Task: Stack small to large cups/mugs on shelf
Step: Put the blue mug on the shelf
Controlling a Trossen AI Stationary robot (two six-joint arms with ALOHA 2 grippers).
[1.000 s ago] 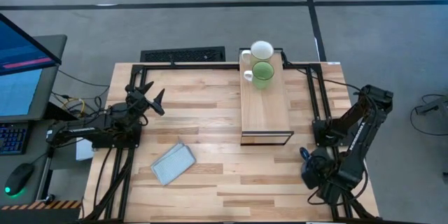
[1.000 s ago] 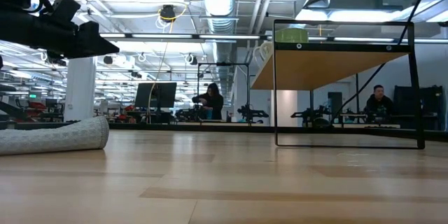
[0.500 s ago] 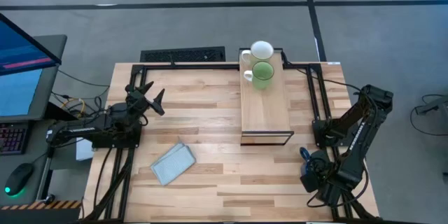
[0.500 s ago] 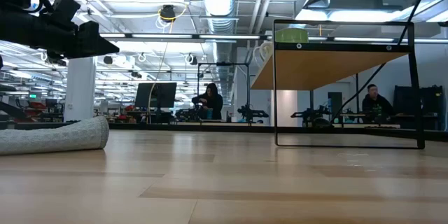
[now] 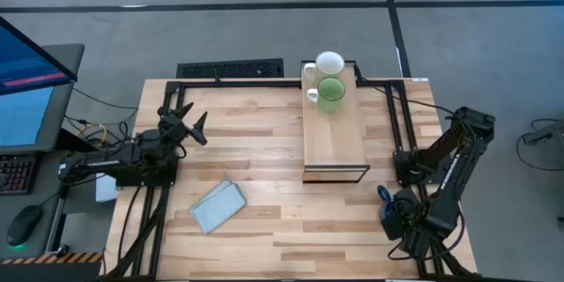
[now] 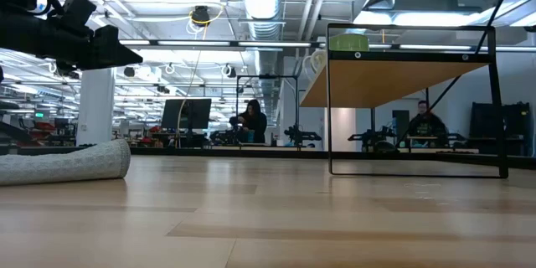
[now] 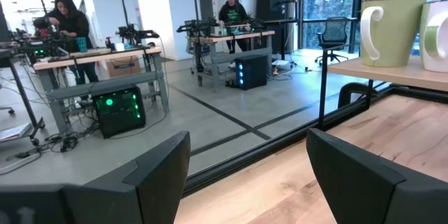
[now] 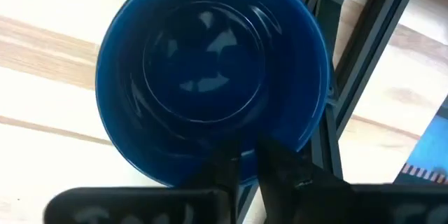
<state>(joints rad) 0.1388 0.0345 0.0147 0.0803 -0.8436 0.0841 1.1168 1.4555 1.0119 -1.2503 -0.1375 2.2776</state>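
The white mug (image 5: 329, 62) and the light green mug (image 5: 331, 93) stand side by side on the far end of the light-wood shelf (image 5: 335, 141); the green mug also shows in the left wrist view (image 7: 388, 19). The dark blue mug (image 8: 210, 77) is at the table's near right, upright, mostly hidden under my right gripper (image 5: 388, 214) in the high view. My right gripper (image 8: 248, 155) is slightly open over it. My left gripper (image 7: 245, 182) is open and empty above the table's left side (image 5: 196, 128). My right gripper has its fingers over the blue mug's rim (image 8: 245, 159), not yet pinching it. The fingers come from above, pointing down. The mug is upright; I cannot tell whether it rests on the table.
A folded grey-blue cloth (image 5: 218, 204) lies on the table near the front left. A black frame rail (image 8: 350, 63) runs beside the blue mug at the table's right edge. People stand in the room beyond the table (image 6: 251, 121).
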